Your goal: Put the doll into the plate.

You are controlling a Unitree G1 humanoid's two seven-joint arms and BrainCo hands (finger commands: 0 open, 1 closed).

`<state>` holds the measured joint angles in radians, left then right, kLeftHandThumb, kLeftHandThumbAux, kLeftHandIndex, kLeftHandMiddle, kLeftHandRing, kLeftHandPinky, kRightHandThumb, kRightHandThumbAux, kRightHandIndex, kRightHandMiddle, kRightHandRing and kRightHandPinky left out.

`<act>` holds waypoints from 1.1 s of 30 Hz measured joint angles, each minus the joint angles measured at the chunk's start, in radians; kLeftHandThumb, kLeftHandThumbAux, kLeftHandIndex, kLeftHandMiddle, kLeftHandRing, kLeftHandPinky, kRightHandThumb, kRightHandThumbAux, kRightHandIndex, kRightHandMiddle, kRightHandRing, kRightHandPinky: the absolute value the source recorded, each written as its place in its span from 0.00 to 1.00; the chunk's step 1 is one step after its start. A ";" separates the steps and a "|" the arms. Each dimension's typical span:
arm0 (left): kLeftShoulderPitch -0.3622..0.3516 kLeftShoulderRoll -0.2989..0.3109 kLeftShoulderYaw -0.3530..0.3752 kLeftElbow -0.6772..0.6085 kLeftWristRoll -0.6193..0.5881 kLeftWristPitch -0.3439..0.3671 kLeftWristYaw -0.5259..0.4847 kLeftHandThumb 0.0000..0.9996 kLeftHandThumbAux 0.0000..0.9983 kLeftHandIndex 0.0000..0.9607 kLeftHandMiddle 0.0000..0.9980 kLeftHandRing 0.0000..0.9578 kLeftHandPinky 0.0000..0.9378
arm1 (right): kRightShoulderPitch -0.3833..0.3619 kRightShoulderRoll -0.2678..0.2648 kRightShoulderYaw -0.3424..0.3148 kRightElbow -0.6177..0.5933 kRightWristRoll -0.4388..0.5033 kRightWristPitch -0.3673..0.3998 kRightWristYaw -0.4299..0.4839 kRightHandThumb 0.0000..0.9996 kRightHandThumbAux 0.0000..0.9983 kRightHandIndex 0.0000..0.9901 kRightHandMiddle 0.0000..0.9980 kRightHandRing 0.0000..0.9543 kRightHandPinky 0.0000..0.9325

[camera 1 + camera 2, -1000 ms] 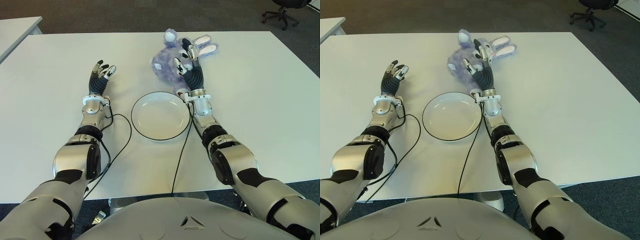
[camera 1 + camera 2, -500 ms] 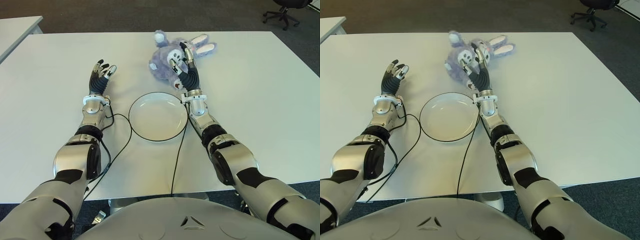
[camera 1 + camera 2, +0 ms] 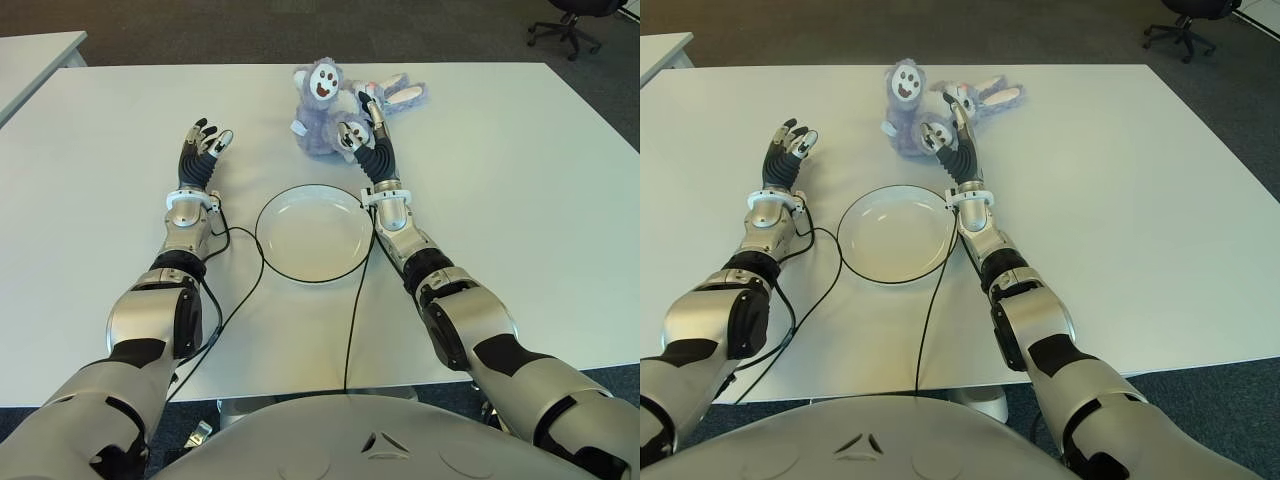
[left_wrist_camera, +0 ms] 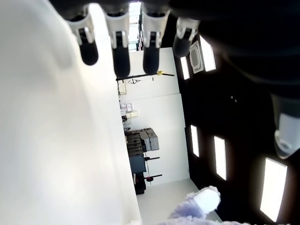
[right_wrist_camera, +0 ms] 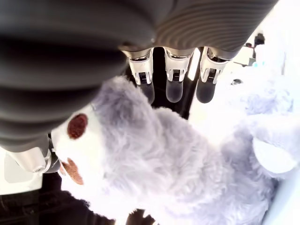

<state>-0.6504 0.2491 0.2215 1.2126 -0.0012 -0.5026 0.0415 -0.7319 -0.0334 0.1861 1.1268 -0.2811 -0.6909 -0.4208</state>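
One purple plush doll [image 3: 322, 112] is sitting on the white table [image 3: 520, 180], just past the far rim of the plate [image 3: 312, 232], face up toward the camera with its pale ears flopped out toward the robot's right. It's not in the plate. The right hand [image 3: 362, 125] is up against the doll's right side, and in the right wrist view the fur fills the space between the thumb and the other fingers [image 5: 174, 90], but the fingers are open, not wrapped around it. The white plate with a dark rim sits between the two forearms, nothing in it. The left hand [image 3: 203, 142] shows off to the left of the plate, fingers spread and holding nothing. Black cables [image 3: 236, 290] trail from both wrists across the table toward the robot.
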 measured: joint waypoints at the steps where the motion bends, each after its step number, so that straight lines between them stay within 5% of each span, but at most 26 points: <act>1: 0.000 0.000 0.000 0.000 0.000 0.000 0.000 0.00 0.45 0.01 0.16 0.16 0.11 | 0.000 0.000 0.001 0.000 0.000 0.001 -0.002 0.46 0.41 0.00 0.00 0.00 0.05; 12: 0.000 0.000 -0.001 0.000 0.000 0.000 0.000 0.00 0.45 0.01 0.15 0.16 0.14 | 0.000 -0.003 0.006 0.000 0.000 0.034 -0.014 0.50 0.43 0.03 0.08 0.11 0.20; 33: 0.000 0.000 -0.001 0.000 0.000 -0.001 0.000 0.00 0.44 0.00 0.17 0.19 0.16 | -0.001 -0.002 -0.012 0.000 0.004 0.059 -0.057 0.49 0.43 0.05 0.11 0.13 0.18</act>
<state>-0.6505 0.2489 0.2206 1.2123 -0.0008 -0.5039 0.0420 -0.7326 -0.0350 0.1742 1.1270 -0.2768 -0.6319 -0.4774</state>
